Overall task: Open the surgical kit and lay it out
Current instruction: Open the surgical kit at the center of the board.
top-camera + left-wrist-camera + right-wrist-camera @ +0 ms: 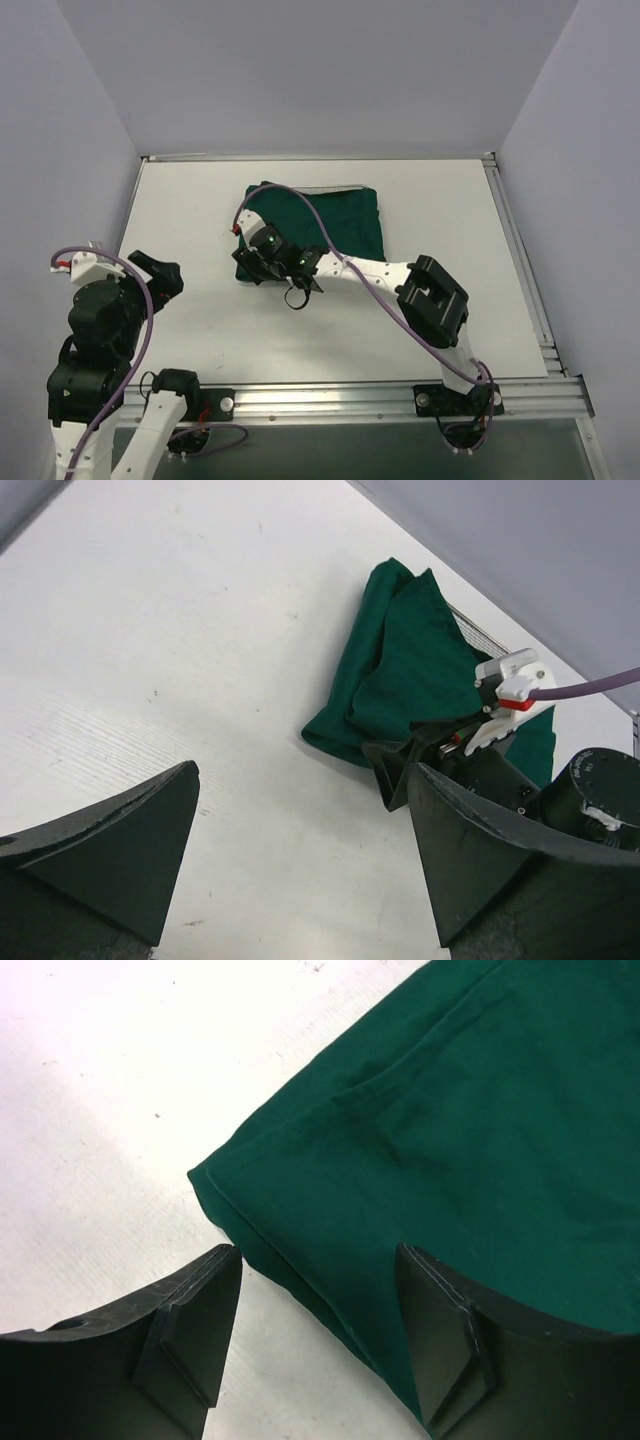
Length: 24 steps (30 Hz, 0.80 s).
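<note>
Right wrist: right gripper (pixel 318 1252) open astride wrap (pixel 480 1130) corner; soft limp cloth, pinch the folded edge; left gripper (pixel 302 770) released

You have a white table (pixel 200 200) with a matte, lightly scuffed top, boxed in by a plain pale lavender-grey back wall (pixel 320 70), left wall (pixel 50 150) and right wall (pixel 590 150) that rise from its edges. A silver metal rail (pixel 340 398) runs along its near edge, and below that you see a dark strip (pixel 350 450), possibly floor, though the view is too poor to tell. Light falls soft and even, throwing only faint shadows
</note>
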Each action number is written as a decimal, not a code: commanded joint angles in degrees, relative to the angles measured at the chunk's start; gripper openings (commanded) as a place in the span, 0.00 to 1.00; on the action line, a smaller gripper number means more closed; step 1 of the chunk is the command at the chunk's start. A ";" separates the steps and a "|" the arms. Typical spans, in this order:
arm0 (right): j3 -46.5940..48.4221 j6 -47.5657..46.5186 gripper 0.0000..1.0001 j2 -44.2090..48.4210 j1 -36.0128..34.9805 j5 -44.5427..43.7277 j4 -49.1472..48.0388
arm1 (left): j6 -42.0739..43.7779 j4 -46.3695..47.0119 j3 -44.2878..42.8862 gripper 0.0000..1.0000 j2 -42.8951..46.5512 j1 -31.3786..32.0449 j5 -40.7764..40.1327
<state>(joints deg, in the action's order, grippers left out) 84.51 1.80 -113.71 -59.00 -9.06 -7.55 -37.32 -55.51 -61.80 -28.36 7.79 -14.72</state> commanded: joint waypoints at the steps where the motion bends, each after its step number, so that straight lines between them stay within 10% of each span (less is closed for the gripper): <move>1: 4.96 -3.03 0.62 -1.24 -1.20 -5.26 -1.76 | -0.39 -3.03 -1.83 0.94 -1.17 -0.23 -4.61; 24: 13.31 -1.98 0.50 -9.33 -1.64 -1.31 0.61 | 2.34 -0.92 -4.73 0.94 -6.79 -0.23 3.03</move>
<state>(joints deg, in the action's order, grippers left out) 94.94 -0.12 -122.58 -60.49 -10.52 -7.40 -36.27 -57.74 -63.20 -34.89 7.79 -13.21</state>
